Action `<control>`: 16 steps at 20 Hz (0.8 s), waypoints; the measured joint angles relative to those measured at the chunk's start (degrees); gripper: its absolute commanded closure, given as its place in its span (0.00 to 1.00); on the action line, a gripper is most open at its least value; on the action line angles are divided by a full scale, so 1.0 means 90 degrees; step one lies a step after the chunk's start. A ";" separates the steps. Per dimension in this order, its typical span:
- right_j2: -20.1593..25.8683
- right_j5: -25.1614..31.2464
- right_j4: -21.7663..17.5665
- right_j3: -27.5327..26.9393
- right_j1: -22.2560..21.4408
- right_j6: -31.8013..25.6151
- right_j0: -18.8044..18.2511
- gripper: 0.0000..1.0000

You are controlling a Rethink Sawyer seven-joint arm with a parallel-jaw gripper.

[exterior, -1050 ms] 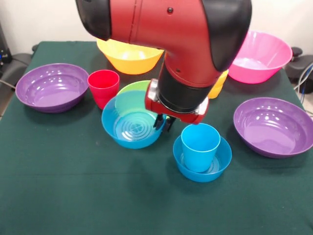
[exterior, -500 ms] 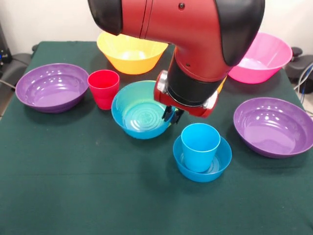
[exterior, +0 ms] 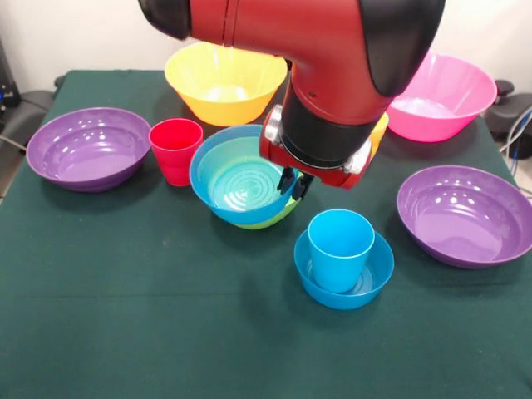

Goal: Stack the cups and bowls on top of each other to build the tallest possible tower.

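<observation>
My gripper (exterior: 293, 184) is shut on the right rim of a small blue bowl (exterior: 235, 184). The bowl is tilted over the lime green bowl (exterior: 270, 221), of which only the front edge shows beneath it. Whether the two bowls touch I cannot tell. To the front right, a blue cup (exterior: 340, 247) stands upright inside the other small blue bowl (exterior: 370, 278). A red cup (exterior: 175, 150) stands left of the held bowl. The yellow-orange cup (exterior: 379, 133) is mostly hidden behind the arm.
A large orange-yellow bowl (exterior: 220, 83) sits at the back and a large pink bowl (exterior: 440, 96) at the back right. One wide purple bowl (exterior: 87, 148) lies at the left, another (exterior: 465, 214) at the right. Dark green cloth (exterior: 166, 332) covers the table.
The gripper has carried the blue bowl from in front of the green bowl up and back, so it now covers the green bowl. The other cups and bowls have not moved.
</observation>
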 measured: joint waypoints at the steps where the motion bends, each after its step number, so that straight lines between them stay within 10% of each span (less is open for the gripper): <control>1: -0.0016 -0.0001 0.0037 0.0000 -0.0029 0.0000 -0.0001 1.00; 16: -0.0235 -0.0890 0.0240 -0.0216 -0.0278 0.0000 0.0151 1.00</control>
